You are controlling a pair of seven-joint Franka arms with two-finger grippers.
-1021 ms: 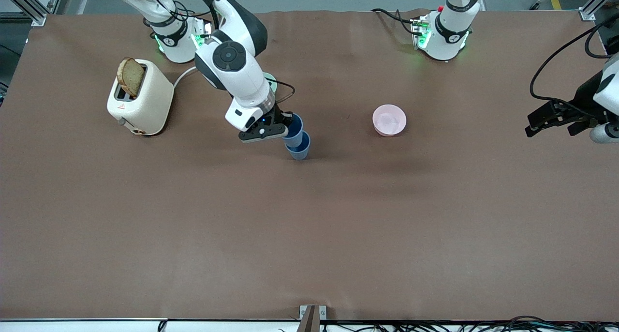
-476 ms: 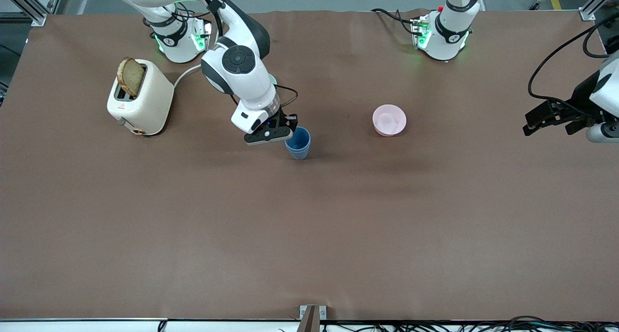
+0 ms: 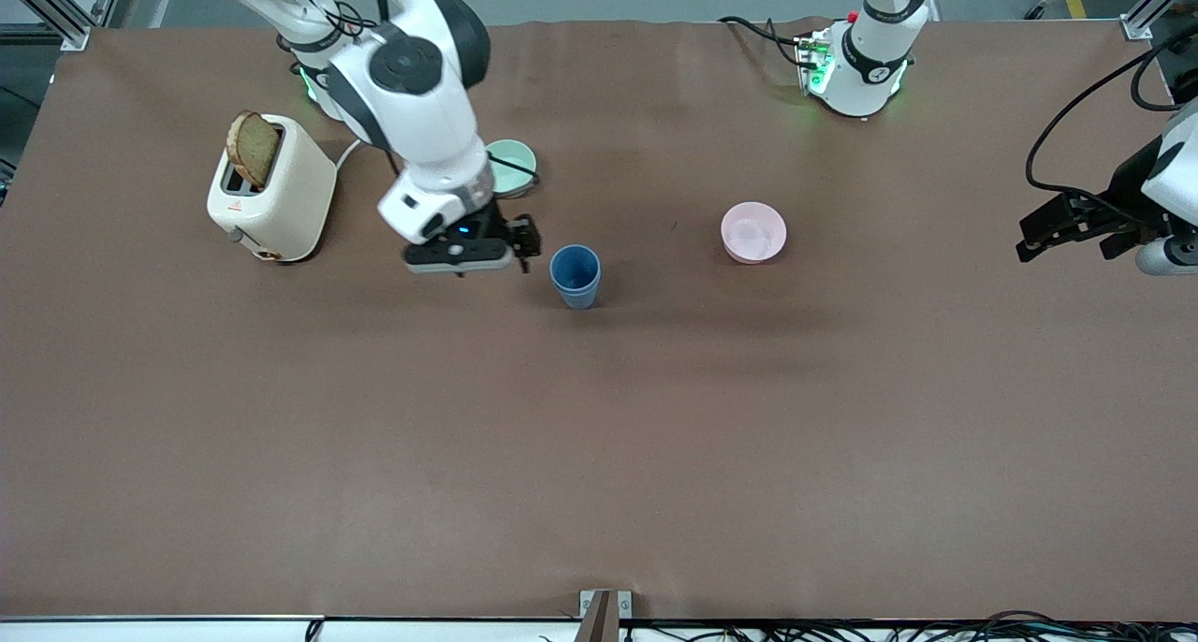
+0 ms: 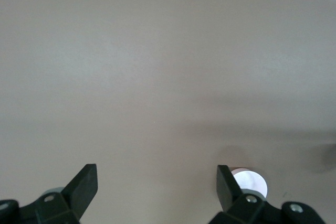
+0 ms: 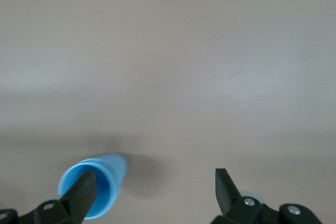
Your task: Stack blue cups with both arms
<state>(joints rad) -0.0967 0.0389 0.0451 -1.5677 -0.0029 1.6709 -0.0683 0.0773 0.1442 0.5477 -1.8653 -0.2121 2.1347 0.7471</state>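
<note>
Right gripper (image 3: 520,240) hung with fingers apart and empty, just beside the stacked cups (image 3: 575,275), toward the toaster (image 3: 271,188). Left gripper (image 3: 1062,230) waited spread wide, well apart from the cups.

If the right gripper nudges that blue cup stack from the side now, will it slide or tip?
The blue cups stand nested, tall and narrow on a tapered base, so a push near the rim probably tips them. They look like thin plastic, likely light, and a low nudge might slide them. The right gripper, open, is beside them.

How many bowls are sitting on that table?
2. A mint-green bowl sits partly hidden by the right arm, beside the toaster. A pink bowl sits toward the left arm's end, past the blue cups.
</note>
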